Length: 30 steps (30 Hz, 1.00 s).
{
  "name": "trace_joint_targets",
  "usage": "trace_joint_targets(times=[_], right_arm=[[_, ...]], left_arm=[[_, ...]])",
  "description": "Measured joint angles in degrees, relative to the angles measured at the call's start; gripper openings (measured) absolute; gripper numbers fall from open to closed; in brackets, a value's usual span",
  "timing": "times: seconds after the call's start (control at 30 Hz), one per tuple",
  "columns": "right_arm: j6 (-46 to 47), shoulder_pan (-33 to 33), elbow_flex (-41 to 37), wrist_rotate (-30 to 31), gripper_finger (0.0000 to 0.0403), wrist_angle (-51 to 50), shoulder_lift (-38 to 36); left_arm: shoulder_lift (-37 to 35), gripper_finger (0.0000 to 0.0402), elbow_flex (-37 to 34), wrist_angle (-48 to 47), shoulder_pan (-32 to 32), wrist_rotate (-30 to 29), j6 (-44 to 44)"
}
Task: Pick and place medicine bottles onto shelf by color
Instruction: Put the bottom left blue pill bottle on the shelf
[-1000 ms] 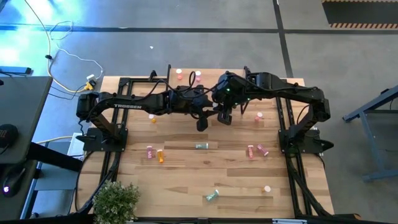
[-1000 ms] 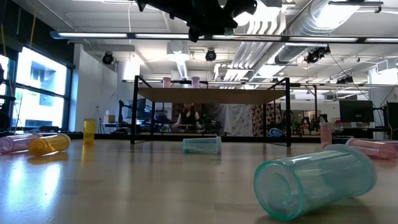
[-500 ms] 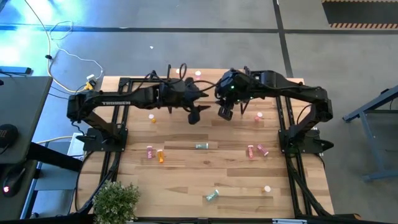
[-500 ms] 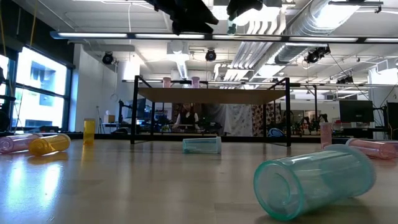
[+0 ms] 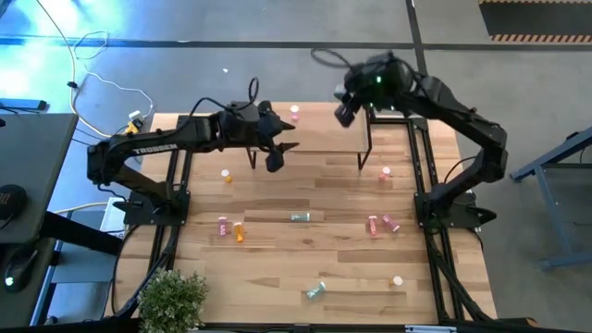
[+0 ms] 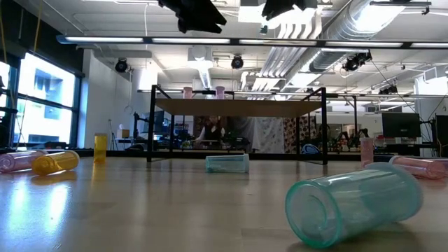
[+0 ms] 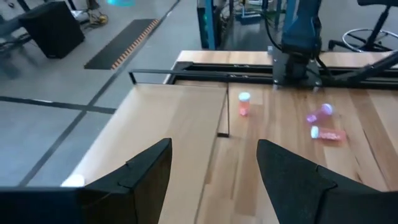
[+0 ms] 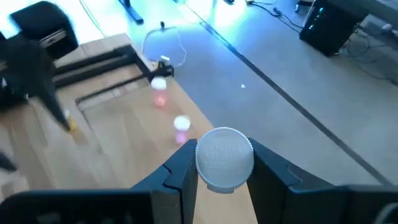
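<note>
2 pink bottles (image 6: 187,92) on shelf (image 6: 238,107)

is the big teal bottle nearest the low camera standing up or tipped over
Tipped over. In the low view the teal bottle lies on its side on the table, its closed base turned toward the camera and the capped end pointing away.

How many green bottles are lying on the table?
2: one green bottle lies mid-table, another lies close to the low camera. More may be hidden.

Overhead camera looking straight down on the whole table (image 5: 277,250), low camera level across the tabletop toward the shelf (image 6: 238,107), wrist cameras close, both seeing shelf and tabletop
</note>
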Motion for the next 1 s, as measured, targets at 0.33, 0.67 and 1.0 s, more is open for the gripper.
trace_joint_targets(times=[0.33,0.67,1.0], right_arm=[[-6.2,-7.0,0.0,-12.3,0.0101,2.4,9.3],[-8.3,-9.6,-0.1,-15.5,0.0101,-2.3,17.9],[-5.7,-10.4,-0.1,-16.4,0.0101,-4.6,19.4]], left_arm=[[-1.2,0.0227,0.0,-0.2,4.0,-3.6,0.0],[-1.2,0.0227,0.0,-0.3,6.8,-3.6,0.0],[-1.1,0.0227,0.0,-0.4,9.1,-3.6,0.0]])
